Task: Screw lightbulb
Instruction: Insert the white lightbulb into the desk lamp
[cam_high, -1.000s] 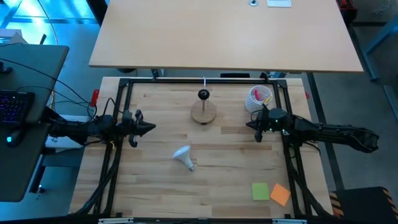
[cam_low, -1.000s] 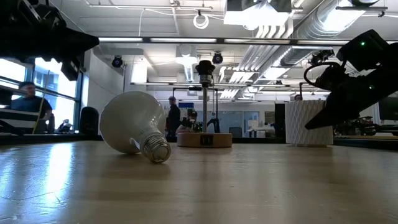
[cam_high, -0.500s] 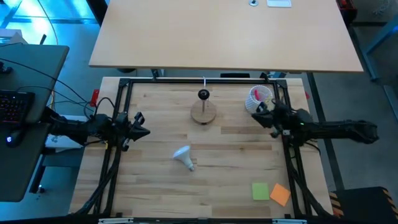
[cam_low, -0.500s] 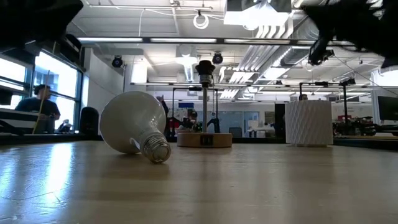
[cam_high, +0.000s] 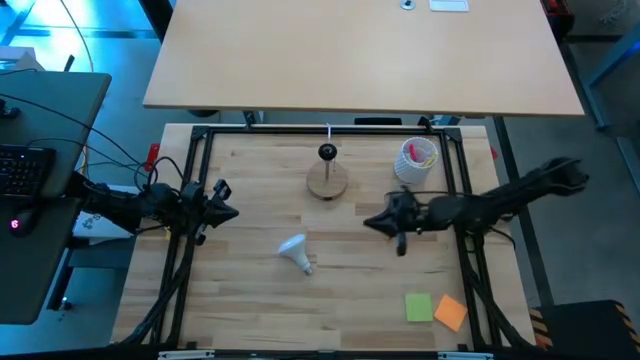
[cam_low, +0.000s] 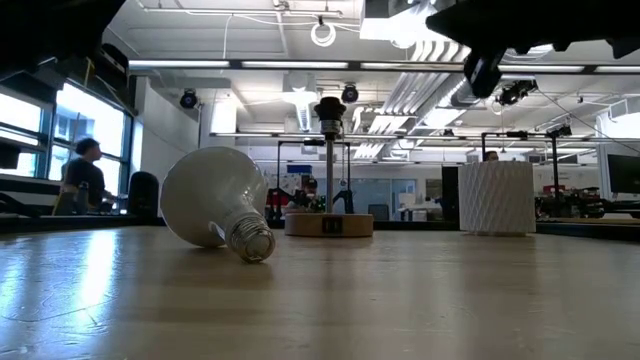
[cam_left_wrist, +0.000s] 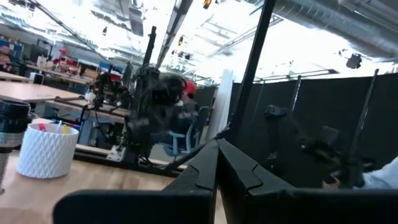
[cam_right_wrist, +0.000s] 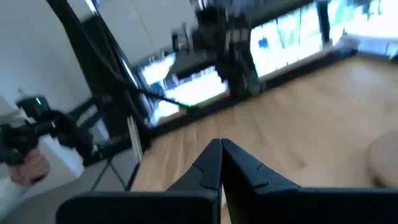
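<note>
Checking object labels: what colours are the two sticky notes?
Green and orange sticky notes, clearest in the high view.

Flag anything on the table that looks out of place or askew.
The white frosted lightbulb lies tipped on its side on the wooden table, screw base pointing away from the round wooden stand with black socket, apart from it. The white ribbed cup stands upright. Nothing looks spilled or broken.

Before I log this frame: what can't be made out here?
- Lightbulb: absent from both wrist views.
- Right hand: low view cuts it off at the top edge.
- Wooden stand: right wrist view blurs it and cuts it at the edge.
- White cup: contents hidden by its wall in low view.
</note>
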